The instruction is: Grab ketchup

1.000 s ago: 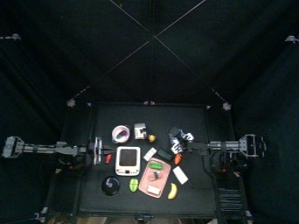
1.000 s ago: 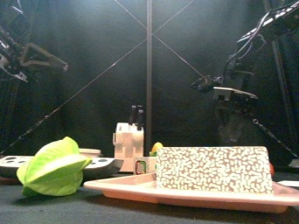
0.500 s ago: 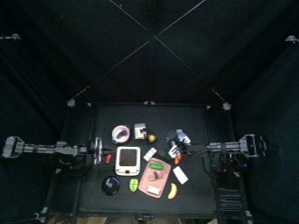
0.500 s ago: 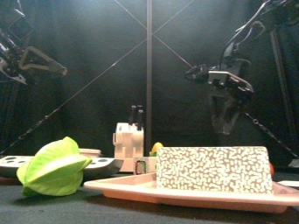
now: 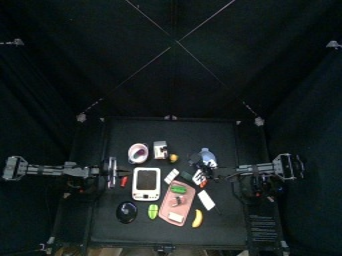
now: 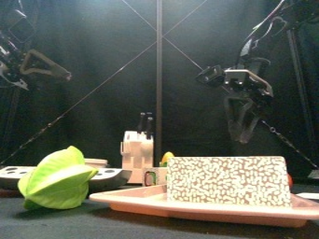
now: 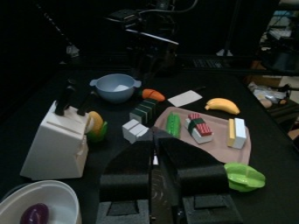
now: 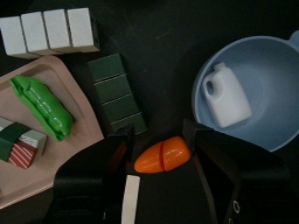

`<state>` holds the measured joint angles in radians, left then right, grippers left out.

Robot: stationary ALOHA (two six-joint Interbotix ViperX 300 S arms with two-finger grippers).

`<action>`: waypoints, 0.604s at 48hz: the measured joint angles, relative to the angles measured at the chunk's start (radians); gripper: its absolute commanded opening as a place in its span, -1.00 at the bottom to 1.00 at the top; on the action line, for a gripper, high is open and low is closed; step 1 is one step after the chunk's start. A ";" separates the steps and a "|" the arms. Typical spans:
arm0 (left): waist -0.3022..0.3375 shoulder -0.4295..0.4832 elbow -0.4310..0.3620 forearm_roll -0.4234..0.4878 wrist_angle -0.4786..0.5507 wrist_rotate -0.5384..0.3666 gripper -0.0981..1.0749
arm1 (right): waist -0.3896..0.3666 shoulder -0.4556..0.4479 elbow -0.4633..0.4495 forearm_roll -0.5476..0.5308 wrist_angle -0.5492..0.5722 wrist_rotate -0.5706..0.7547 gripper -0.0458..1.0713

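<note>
counted from the right wrist view: one blue bowl (image 8: pixel 263 70) with one white bottle shape (image 8: pixel 225 94) lying in it, four white blocks (image 8: pixel 47 31) in a row, one dark green segmented bar (image 8: pixel 117 92), one pink tray (image 8: pixel 82 87) carrying one green pod (image 8: pixel 41 105) and one red-and-white roll (image 8: pixel 17 140), and one orange-red piece (image 8: pixel 162 155). i cannot tell for certain which thing is the ketchup. the orange-red piece is the only red thing near the right jaws, and it lies on the counter (image 5: pixel 134 130) just beside the bowl's rim and the end of the green bar.

the right end effector (image 8: pixel 158 136) is spread, with nothing pinched. in its own view the orange-red piece sits in the gap between the jaws, and the front view shows it hanging well above the things. the left end effector (image 7: pixel 162 166) is only partly open and holds nothing. it rests back at the counter's left side, near one white knife block (image 7: pixel 59 140).

from above, everything crowds the counter's middle and front. the tray reaches close to the front edge, and the bowl and bar hem the orange-red piece on two sides. bare counter shows towards the back edge.
</note>
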<state>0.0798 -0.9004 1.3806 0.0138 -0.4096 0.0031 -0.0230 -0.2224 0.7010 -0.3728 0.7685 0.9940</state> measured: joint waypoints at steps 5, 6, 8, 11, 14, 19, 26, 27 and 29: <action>0.000 0.000 0.002 0.000 -0.002 0.000 -0.03 | 0.000 0.006 -0.006 0.000 0.000 0.000 0.58; 0.000 0.000 0.002 0.000 0.000 -0.002 -0.03 | 0.000 0.006 -0.008 0.000 0.000 0.000 0.58; 0.000 0.000 0.002 0.002 0.000 -0.003 -0.03 | 0.000 0.012 -0.011 0.000 -0.002 0.000 0.58; -0.002 0.002 0.002 -0.002 0.008 -0.006 -0.03 | 0.000 0.017 -0.015 0.000 -0.006 0.000 0.58; -0.003 0.002 0.005 -0.017 0.044 -0.008 -0.02 | 0.000 0.021 -0.017 0.000 -0.015 0.000 0.58; -0.005 0.002 0.003 -0.061 0.169 -0.009 -0.02 | 0.000 0.028 -0.020 0.002 -0.023 0.000 0.58; -0.005 0.002 -0.054 -0.158 0.416 -0.008 -0.02 | 0.000 0.043 -0.021 -0.006 -0.035 0.000 0.58; -0.003 0.000 -0.064 -0.170 0.451 -0.009 -0.02 | 0.000 0.046 -0.021 -0.008 -0.040 0.000 0.58; 0.000 0.000 -0.089 -0.196 0.518 -0.009 -0.02 | 0.000 0.054 -0.021 -0.011 -0.043 0.000 0.58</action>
<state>0.0798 -0.9004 1.2916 -0.1825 0.1089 -0.0061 -0.0230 -0.1687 0.6796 -0.3835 0.7256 0.9940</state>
